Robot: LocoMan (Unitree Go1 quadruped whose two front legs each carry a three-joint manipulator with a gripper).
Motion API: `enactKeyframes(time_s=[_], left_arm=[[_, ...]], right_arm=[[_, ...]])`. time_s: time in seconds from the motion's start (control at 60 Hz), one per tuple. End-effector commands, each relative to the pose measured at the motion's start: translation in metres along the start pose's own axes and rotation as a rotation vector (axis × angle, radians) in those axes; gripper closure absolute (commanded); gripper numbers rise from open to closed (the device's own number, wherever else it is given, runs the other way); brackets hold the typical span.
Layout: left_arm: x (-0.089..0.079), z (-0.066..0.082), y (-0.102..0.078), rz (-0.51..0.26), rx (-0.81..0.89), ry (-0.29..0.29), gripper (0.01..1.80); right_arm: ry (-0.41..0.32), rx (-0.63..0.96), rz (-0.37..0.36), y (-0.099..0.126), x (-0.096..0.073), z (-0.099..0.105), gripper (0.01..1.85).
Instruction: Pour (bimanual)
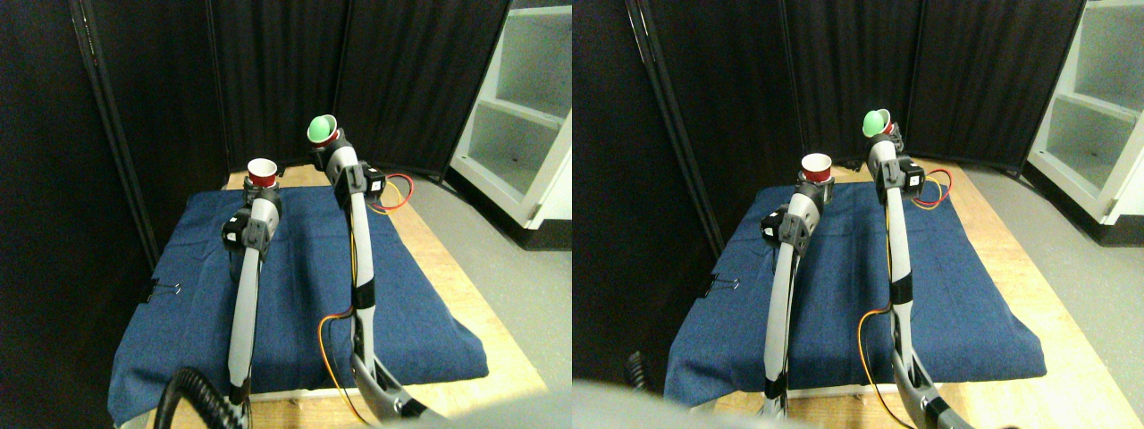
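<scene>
Left jaws (pixel 261 189) grip upright red cup (pixel 262 172); right jaws (pixel 327 147) grip tilted red cup with green ball in it.

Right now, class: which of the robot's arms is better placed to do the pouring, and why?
The right. Its gripper holds the red cup with the green ball in it higher and already tilted toward the other red cup, which the left gripper holds upright and lower.

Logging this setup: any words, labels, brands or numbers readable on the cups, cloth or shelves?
None can be read.
Left red cup: no print visible.
Right red cup: no print visible.
Blue cloth: plain.
White shelf: no label; a dark speck inside is too small to tell.
</scene>
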Motion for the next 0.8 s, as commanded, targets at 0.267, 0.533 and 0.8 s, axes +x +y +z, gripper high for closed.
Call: enactKeyframes(time_s=[0.267,0.533,0.8], left_arm=[[-0.001,-0.027,-0.008,-0.057,-0.081,0.059,1.48],[0.005,-0.04,0.012,0.008,-0.084,0.031,1.48],[0.008,-0.038,0.012,0.011,-0.054,0.022,1.48]], right_arm=[[0.012,-0.088,0.071,0.013,-0.011,0.002,1.53],[0.006,-0.006,0.103,0.018,-0.018,0.012,1.53],[0.053,-0.064,0.138,0.028,-0.022,0.016,1.53]])
